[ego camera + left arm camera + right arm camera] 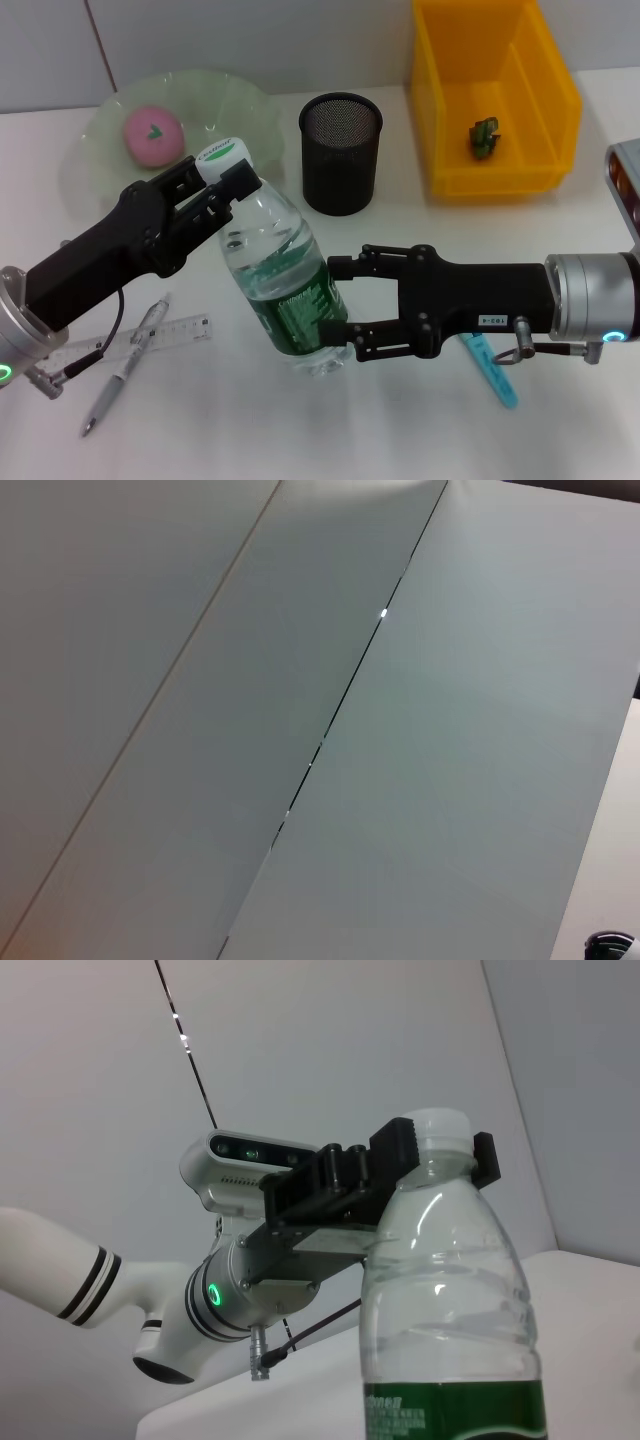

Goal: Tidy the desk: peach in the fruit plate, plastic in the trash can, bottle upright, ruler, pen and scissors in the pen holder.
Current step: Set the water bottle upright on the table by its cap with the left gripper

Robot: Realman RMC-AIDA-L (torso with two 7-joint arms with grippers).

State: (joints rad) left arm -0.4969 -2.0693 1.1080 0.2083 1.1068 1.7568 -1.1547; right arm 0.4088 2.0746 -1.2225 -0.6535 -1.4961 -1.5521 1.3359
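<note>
A clear water bottle (285, 285) with a green label is held tilted in the air over the table's middle. My left gripper (228, 172) is shut on its white cap, and the right wrist view shows the left gripper (432, 1155) clamped there. My right gripper (340, 306) grips the bottle's lower body from the right. The pink peach (152, 133) lies in the green fruit plate (240, 105). The ruler (140, 338) and pen (125, 368) lie at front left under my left arm. Teal scissors (492, 368) are partly hidden under my right arm. Green plastic (485, 137) lies in the yellow trash can (445, 110).
The black mesh pen holder (340, 152) stands just behind the bottle, between the plate and the yellow bin. A white wall runs along the table's far edge. The left wrist view shows only wall panels.
</note>
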